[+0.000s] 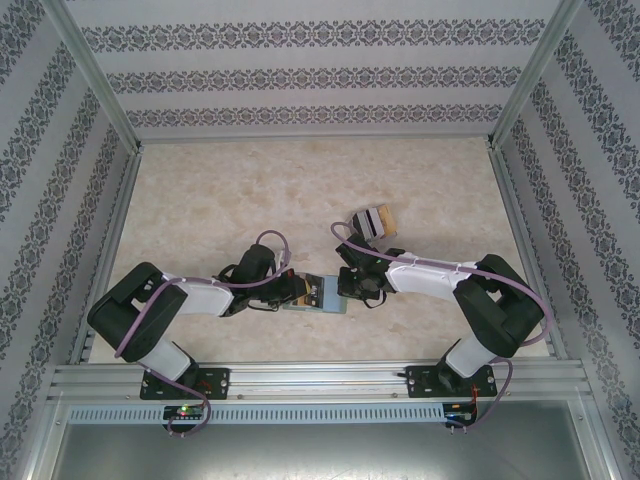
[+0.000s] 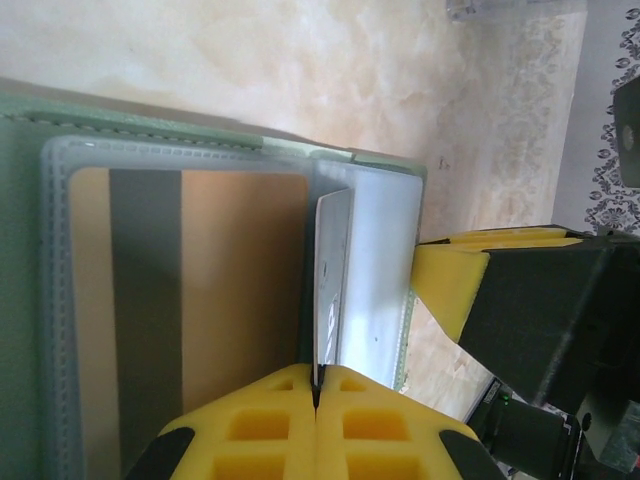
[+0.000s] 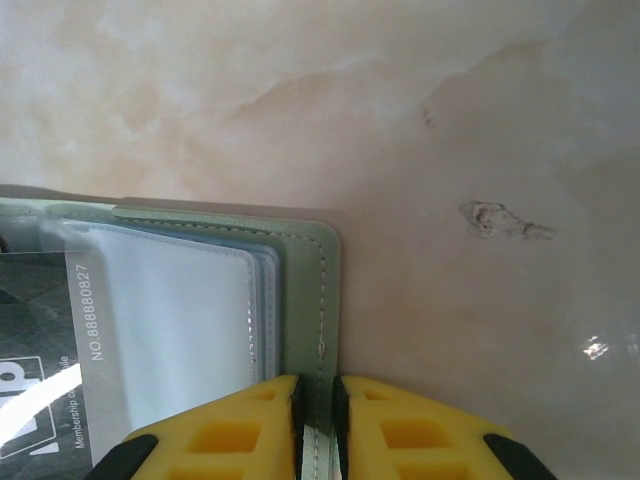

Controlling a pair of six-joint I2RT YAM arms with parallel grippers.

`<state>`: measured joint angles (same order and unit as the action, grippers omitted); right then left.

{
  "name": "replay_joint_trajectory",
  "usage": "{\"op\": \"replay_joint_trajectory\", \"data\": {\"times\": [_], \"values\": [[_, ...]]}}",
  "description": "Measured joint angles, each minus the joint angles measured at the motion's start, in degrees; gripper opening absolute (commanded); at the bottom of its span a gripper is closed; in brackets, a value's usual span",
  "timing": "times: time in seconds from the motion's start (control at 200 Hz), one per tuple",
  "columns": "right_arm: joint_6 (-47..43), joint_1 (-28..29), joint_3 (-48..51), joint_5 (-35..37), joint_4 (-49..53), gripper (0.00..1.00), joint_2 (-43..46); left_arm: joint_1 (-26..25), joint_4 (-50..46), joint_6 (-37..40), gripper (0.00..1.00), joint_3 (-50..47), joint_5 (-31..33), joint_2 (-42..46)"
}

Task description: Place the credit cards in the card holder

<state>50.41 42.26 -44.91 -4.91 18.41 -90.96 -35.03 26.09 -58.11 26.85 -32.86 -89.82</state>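
- As it lies open on the counter (image 1: pixel 300 180), the card holder (image 1: pixel 316 293) is found near the front edge, between the two tools.
- The left tool (image 2: pixel 317 388) is pressed together on one edge of a pale card (image 2: pixel 332 280), which is held upright on its edge over the holder's inner pockets.
- A tan card (image 2: pixel 200 300) with a grey stripe is seen lying flat inside a clear pocket just beside it.
- The right tool (image 3: pixel 315 390) is partly open around the edge of the holder's green cover.
- A dark card (image 3: pixel 30 300) printed with a number is seen in a clear pocket on that side.
- A clear box (image 1: pixel 372 220) with a tan end is set farther back, apart from the holder.
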Motion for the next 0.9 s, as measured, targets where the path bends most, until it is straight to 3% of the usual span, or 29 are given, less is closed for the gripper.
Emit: {"op": "replay_joint_trajectory", "data": {"times": [0.35,0.769,0.899], "values": [[0.4,0.4,-0.1,0.6,0.0,0.19,-0.1,-2.7,0.0,-0.1,0.08,4.2,0.1,-4.4],[0.4,0.4,-0.2,0.6,0.1,0.19,-0.1,-3.7,-3.5,0.5,0.34,6.8,0.6,-4.8],[0.4,0.4,-0.3,0.6,0.3,0.19,-0.2,-3.9,-7.4,1.6,0.34,6.8,1.9,-2.5]]}}
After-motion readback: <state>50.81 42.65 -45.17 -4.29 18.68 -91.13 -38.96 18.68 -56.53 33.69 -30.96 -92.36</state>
